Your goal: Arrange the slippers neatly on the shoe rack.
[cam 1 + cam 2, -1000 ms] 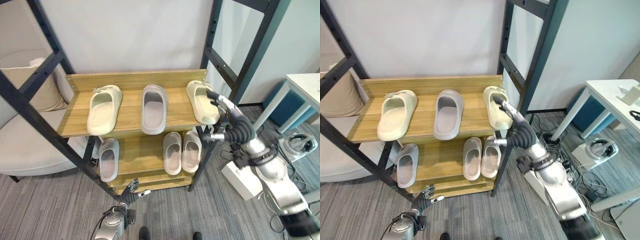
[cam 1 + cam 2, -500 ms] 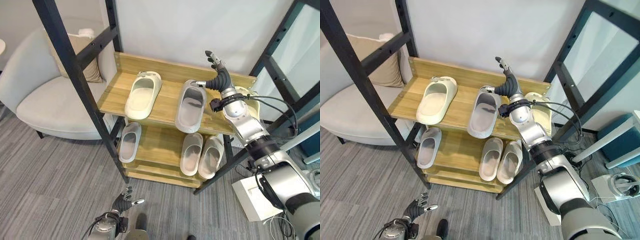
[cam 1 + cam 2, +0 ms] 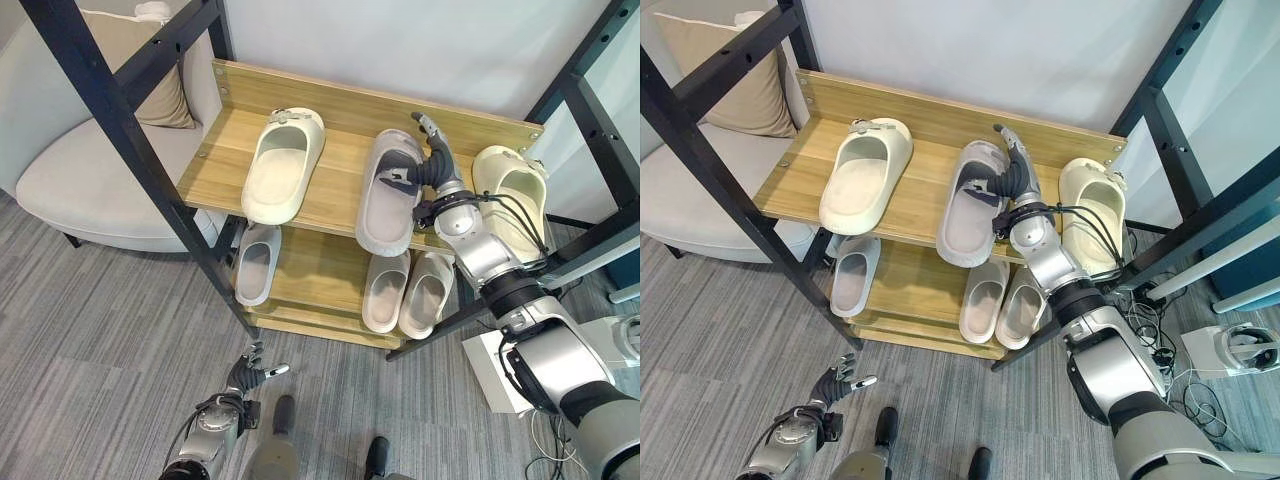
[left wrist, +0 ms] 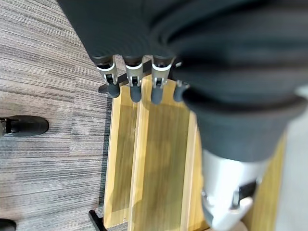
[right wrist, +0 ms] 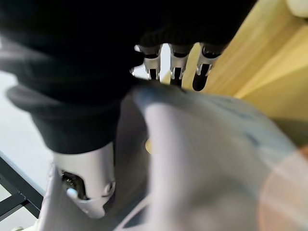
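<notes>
Standing on grey carpet point(image 3: 90, 330), wooden shoe rack point(image 3: 330, 200) beside pale armchair point(image 3: 90, 180).

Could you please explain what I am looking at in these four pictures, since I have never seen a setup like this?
This is a humanoid robot tidying slippers on a wooden shoe rack. Two pictures come from cameras in its head, looking down; the other two come from cameras on its wrists. The top shelf holds a cream slipper, a grey slipper and another cream slipper; three grey slippers lie on the shelf below. The right hand rests at the grey slipper on top, thumb inside its opening, fingers straight. The left hand hangs open, low over the carpet.
</notes>
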{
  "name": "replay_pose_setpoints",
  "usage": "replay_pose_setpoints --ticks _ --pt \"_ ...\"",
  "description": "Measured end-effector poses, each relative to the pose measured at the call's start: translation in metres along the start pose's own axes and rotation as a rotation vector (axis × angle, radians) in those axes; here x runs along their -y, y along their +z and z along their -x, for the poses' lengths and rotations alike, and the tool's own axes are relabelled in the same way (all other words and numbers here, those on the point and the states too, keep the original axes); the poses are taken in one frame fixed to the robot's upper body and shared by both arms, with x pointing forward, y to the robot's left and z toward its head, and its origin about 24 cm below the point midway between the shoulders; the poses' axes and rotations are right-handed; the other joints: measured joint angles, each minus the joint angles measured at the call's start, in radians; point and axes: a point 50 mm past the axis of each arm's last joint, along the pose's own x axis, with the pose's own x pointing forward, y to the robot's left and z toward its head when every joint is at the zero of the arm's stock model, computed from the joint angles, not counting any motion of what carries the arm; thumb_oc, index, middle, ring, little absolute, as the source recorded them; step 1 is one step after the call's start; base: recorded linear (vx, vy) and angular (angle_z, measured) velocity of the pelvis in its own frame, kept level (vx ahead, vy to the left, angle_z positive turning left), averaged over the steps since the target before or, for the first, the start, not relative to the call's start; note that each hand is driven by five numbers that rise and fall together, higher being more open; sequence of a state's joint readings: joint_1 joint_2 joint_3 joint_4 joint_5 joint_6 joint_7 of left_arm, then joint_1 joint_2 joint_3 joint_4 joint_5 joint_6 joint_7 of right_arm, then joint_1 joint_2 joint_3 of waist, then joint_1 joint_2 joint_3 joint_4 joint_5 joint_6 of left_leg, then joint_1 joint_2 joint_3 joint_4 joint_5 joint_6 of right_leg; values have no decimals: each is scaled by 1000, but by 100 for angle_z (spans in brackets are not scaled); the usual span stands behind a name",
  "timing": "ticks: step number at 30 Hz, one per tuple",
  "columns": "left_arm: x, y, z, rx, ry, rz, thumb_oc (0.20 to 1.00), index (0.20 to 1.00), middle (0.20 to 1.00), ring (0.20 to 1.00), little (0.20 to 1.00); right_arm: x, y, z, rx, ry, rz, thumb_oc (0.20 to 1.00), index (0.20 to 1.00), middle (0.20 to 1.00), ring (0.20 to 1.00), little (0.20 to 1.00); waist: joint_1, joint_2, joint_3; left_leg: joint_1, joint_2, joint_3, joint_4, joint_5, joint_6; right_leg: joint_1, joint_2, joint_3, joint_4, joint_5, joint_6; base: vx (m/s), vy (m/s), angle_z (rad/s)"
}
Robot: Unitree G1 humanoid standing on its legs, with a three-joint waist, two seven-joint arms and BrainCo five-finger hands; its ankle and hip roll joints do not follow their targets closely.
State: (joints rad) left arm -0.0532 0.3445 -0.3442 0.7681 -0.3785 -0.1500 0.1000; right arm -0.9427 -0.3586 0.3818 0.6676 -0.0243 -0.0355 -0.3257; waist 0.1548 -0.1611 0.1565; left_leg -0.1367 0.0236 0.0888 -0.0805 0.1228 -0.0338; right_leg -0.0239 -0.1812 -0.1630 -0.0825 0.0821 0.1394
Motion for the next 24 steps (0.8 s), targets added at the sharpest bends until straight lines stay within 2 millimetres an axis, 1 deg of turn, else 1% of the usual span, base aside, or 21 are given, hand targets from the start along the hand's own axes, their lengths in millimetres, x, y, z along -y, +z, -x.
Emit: replay_pose_setpoints --ticks 1,2,3,4,7,10,11,13,14,15,16,17,18,19,20,21,22,23,24 --pt "1 -1 0 -2 -3 -1 1000 1000 1000 1000 1000 -1 -3 -7 -34 -1 8 793 793 793 793 793 -1 2 1 0 1 1 0 -1 -2 -1 0 1 0 2 -3 -66 11 -2" --pt "1 -1 0 -2 -4 5 1000 1000 1000 1000 1000 -2 0 -14 -54 1 20 385 385 385 385 385 -2 4 3 -1 3 1 0 -2 -7 -2 1 2 0 5 -3 -91 -10 -5" --pt "0 0 0 -2 0 19 1000 1000 1000 1000 1000 -5 4 -22 -72 13 56 200 200 200 200 200 -4 4 3 -4 7 2 0 -4 -6 -10 1 3 -6 2 -7 -77 -35 -5" --pt "0 0 0 0 3 30 1000 1000 1000 1000 1000 -1 7 -29 -95 2 55 200 200 200 200 200 -3 6 2 -20 10 0 0 -4 -6 -24 2 3 -6 -10 -4 -60 -36 -8" --pt "-2 -2 -2 -16 14 25 1000 1000 1000 1000 1000 3 18 -42 -140 0 78 200 200 200 200 200 -10 11 -1 -58 14 -13 28 -3 -7 -49 6 2 -6 -5 -3 -6 -13 0" --pt "-4 -3 -3 -25 31 20 1000 1000 1000 1000 1000 5 15 -42 -173 -9 23 200 200 200 200 200 -10 13 -4 -71 12 -20 40 -3 -7 -52 6 3 -6 -5 -3 13 -6 6" --pt "-5 -2 -3 -24 34 20 1000 1000 1000 1000 1000 5 16 -42 -172 -7 9 200 200 200 200 200 -12 14 -6 -70 10 -20 40 -3 -7 -52 5 4 -6 -5 -3 0 0 0" --pt "-5 -1 -4 -20 39 20 1000 1000 1000 1000 1000 -1 23 -40 -150 11 -80 200 200 200 200 200 -22 16 -10 -69 7 -19 40 -3 -7 -52 3 6 -6 10 -11 4 7 3" --pt "-5 1 -4 -12 44 31 1000 1000 1000 1000 1000 -2 40 -27 -36 29 -207 200 200 200 200 200 -37 17 -11 -70 6 -20 39 -2 -8 -58 5 9 -6 8 -11 0 0 0" --pt "-7 -1 -1 -12 59 53 1000 1000 1000 1000 1000 -11 70 6 194 94 -338 200 200 200 200 200 -35 24 -11 -66 5 -14 31 8 -10 -56 2 10 -5 21 -13 18 -9 -18" --pt "-7 0 0 -3 64 62 1000 1000 1000 1000 1000 -19 86 24 293 142 -400 200 200 200 200 200 -52 32 -10 -56 6 1 29 15 0 -58 2 25 -1 30 -6 22 -19 -13" --pt "0 5 0 18 52 86 1000 1000 1000 1000 1000 -5 87 56 363 109 -486 200 200 200 200 200 -48 42 -11 -49 3 0 21 15 0 -47 0 26 0 25 -3 13 -25 -5" --pt "4 10 3 62 53 124 1000 1000 1000 1000 1000 13 82 101 447 38 -589 200 200 200 200 200 -39 50 -9 -26 -1 -1 8 16 0 -31 1 31 0 22 0 3 -44 -6" --pt "3 5 5 48 62 124 1000 1000 1000 1000 1000 14 79 108 452 28 -593 200 200 200 200 200 -47 52 -9 -13 -2 6 8 14 2 -28 0 37 0 22 0 -5 -39 -25" --pt "3 -3 7 15 71 130 1000 1000 1000 1000 1000 30 61 124 420 -74 -630 200 200 200 200 200 -75 71 -8 1 -2 1 1 13 1 -19 -1 50 0 14 4 -10 -61 -35" --pt "7 -11 10 -7 83 167 1000 1000 1000 1000 1000 37 50 139 391 -131 -666 200 200 200 200 200 -103 99 -8 3 6 5 1 8 -5 -22 5 53 -2 15 2 -29 -52 -23" --pt "9 -15 11 -19 83 182 1000 1000 1000 1000 1000 32 49 142 386 -87 -734 200 200 200 200 200 -108 113 -8 7 12 6 0 1 -16 -20 6 53 -5 14 1 -31 -55 -12" --pt "12 -19 13 -32 78 189 1000 1000 1000 1000 1000 25 49 150 373 -28 -865 200 200 200 200 200 -108 124 -11 12 18 6 0 3 -20 -14 11 52 -6 13 0 -33 -42 -6" --pt "13 -22 14 -42 76 191 1000 1000 1000 1000 1000 8 54 159 359 77 -999 200 200 200 200 200 -110 130 -15 14 25 6 0 2 -23 -14 19 52 -6 12 -2 -15 -32 -5"
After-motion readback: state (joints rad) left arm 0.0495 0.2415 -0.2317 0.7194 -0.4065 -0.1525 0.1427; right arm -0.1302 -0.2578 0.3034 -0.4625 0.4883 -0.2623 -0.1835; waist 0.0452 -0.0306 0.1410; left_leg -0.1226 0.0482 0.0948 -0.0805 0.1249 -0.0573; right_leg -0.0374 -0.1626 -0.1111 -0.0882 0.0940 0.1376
